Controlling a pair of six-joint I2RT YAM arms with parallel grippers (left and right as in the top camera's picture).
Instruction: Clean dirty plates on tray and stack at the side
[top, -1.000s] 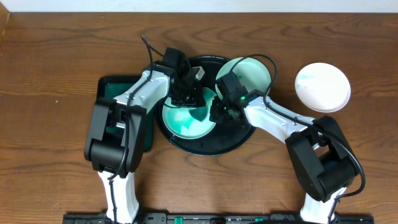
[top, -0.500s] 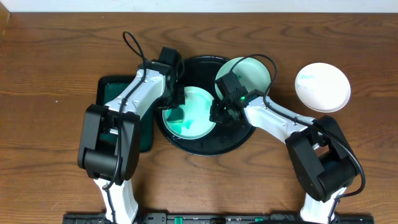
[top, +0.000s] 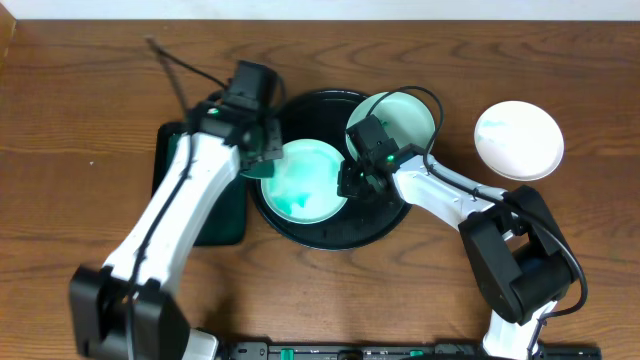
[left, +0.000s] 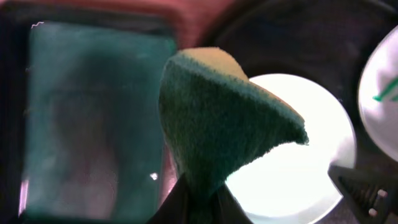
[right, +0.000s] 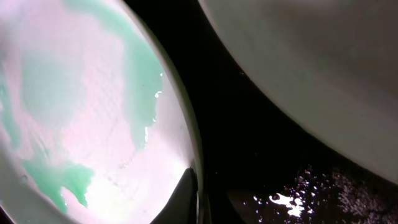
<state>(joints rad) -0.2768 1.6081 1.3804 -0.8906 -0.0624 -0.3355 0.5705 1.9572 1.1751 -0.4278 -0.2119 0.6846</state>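
Observation:
A light turquoise plate (top: 305, 182) with green smears lies in the left half of the black tray (top: 335, 228). My right gripper (top: 350, 180) is shut on its right rim, seen close in the right wrist view, where the gripper (right: 198, 186) pinches the edge of the smeared plate (right: 81, 112). My left gripper (top: 263, 150) hangs over the tray's left rim, shut on a green sponge (left: 224, 118) with a yellow back. A second turquoise plate (top: 402, 118) rests at the tray's upper right. A white plate (top: 518, 140) sits on the table to the right.
A dark green rectangular tray (top: 228, 210) lies left of the black tray, partly under my left arm; the left wrist view shows this green tray (left: 93, 118) beside the sponge. The table is brown wood (top: 80, 100). A cable loops above my left wrist.
My left arm has swung left and up, lifting the sponge off the smeared plate toward the tray's left rim. The right gripper has kept its hold on the plate's rim.

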